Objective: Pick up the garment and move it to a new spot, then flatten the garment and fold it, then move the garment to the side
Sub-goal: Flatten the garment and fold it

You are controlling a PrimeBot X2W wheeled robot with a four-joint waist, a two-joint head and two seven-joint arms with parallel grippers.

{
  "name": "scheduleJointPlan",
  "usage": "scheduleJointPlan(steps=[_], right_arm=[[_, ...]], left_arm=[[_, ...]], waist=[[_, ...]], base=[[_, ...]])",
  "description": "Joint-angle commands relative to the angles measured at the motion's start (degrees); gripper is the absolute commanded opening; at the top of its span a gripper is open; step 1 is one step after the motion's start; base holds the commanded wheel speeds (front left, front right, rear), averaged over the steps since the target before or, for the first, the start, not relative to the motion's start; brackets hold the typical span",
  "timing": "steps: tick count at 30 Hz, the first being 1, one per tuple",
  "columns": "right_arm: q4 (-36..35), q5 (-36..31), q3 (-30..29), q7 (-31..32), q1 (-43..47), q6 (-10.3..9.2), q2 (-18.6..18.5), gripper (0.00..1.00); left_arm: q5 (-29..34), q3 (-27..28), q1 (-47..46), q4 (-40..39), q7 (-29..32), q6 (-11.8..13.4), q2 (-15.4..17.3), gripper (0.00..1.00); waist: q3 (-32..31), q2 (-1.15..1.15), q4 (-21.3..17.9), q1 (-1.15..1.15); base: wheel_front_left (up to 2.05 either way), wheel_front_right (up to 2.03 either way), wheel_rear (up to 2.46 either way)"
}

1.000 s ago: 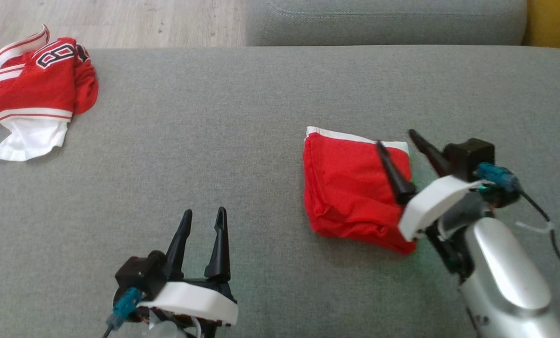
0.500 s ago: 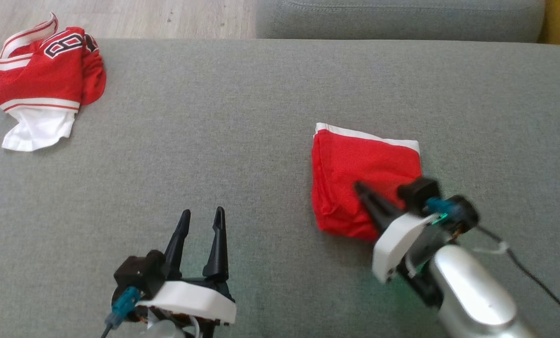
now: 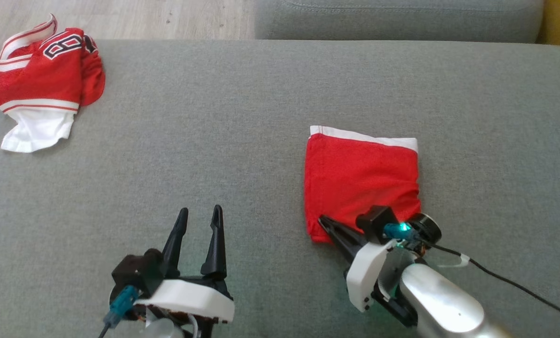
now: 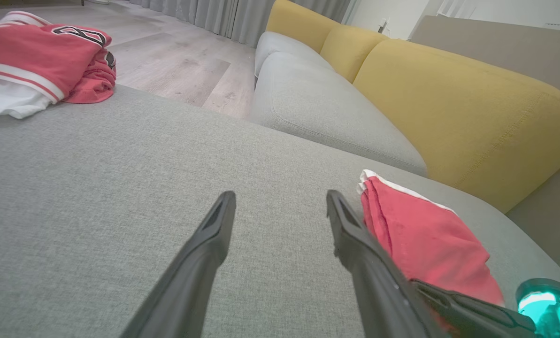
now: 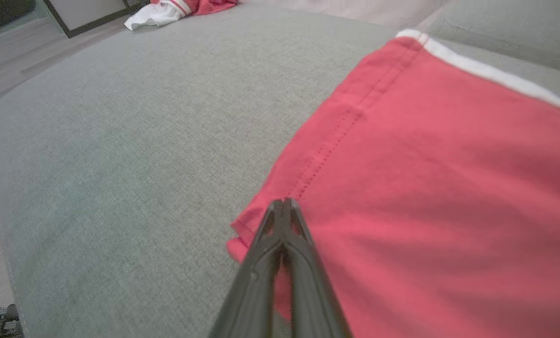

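Folded red garment [image 3: 362, 180] lies flat; right gripper [image 3: 326, 223] closed at its corner, left gripper [image 3: 199, 212] wide; moving it aside looks still undone.

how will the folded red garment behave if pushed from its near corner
Probably floppy: the red garment is thin cloth lying flat on the sofa. Pushed, its stacked layers would likely bunch or unfold rather than slide whole. Likely light, being so thin.

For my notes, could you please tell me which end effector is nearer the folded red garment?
Right. The right end effector is at the near left corner of the folded red garment; the left end effector sits apart, to its left.
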Motion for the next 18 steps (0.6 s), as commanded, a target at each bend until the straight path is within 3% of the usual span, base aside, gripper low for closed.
scheduleJointPlan(steps=[1, 2, 3, 4, 5, 6, 7, 12, 18], right_arm=[[-1.28, 0.10, 1.42, -1.84, -2.36, -0.04, 0.40, 0.00], [-1.34, -0.08, 1.71, -2.65, -2.81, -0.04, 0.23, 0.00], [-1.42, -0.27, 1.78, -3.43, -3.18, -0.04, 0.07, 0.09], [-1.61, -0.32, 1.51, -4.28, -3.44, -0.04, 0.03, 0.32], [-1.89, -0.33, 1.05, -5.12, -3.63, -0.04, 0.06, 0.49], [-2.22, -0.42, 0.45, -5.88, -3.74, -0.04, 0.07, 0.94], [-2.62, -0.60, -0.35, -6.63, -3.80, -0.04, 0.10, 1.00], [-5.09, -2.13, -7.57, -9.31, -2.55, -0.04, 0.78, 1.00], [-9.12, -5.99, -20.24, -10.38, 2.52, -0.04, 3.27, 1.00]], left_arm=[[-0.04, 2.64, -1.84, -1.59, -0.82, 0.30, 1.09, 1.00], [-0.07, 2.71, -1.79, -1.60, -0.83, 0.32, 1.13, 1.00], [-0.09, 2.78, -1.76, -1.60, -0.84, 0.35, 1.18, 1.00], [-0.12, 2.86, -1.72, -1.57, -0.86, 0.37, 1.23, 1.00], [-0.16, 2.95, -1.67, -1.53, -0.87, 0.39, 1.29, 1.00], [-0.16, 3.03, -1.63, -1.50, -0.89, 0.39, 1.36, 1.00], [-0.16, 3.13, -1.59, -1.48, -0.91, 0.41, 1.43, 1.00], [0.68, 3.22, -1.91, -1.31, -0.98, 0.66, 2.11, 1.00], [2.31, 2.67, -2.12, -0.89, -0.99, 1.62, 2.94, 1.00]], waist=[[-0.06, 0.00, -0.28, 0.00], [-0.11, 0.00, -0.43, 0.00], [-0.18, 0.00, -0.57, 0.00], [-0.28, 0.00, -0.74, 0.00], [-0.42, 0.00, -0.92, 0.00], [-0.56, 0.00, -1.08, 0.00], [-0.76, 0.00, -1.29, 0.00], [-1.92, 0.00, -2.10, 0.00], [-3.68, 0.00, -2.99, 0.00]], base=[[0.00, 0.00, 0.00], [0.00, 0.00, 0.00], [0.00, 0.00, 0.00], [0.00, 0.00, 0.00], [0.00, 0.00, 0.00], [0.00, 0.00, 0.00], [0.00, 0.00, 0.00], [0.00, 0.00, 0.00], [0.00, 0.00, 0.00]])
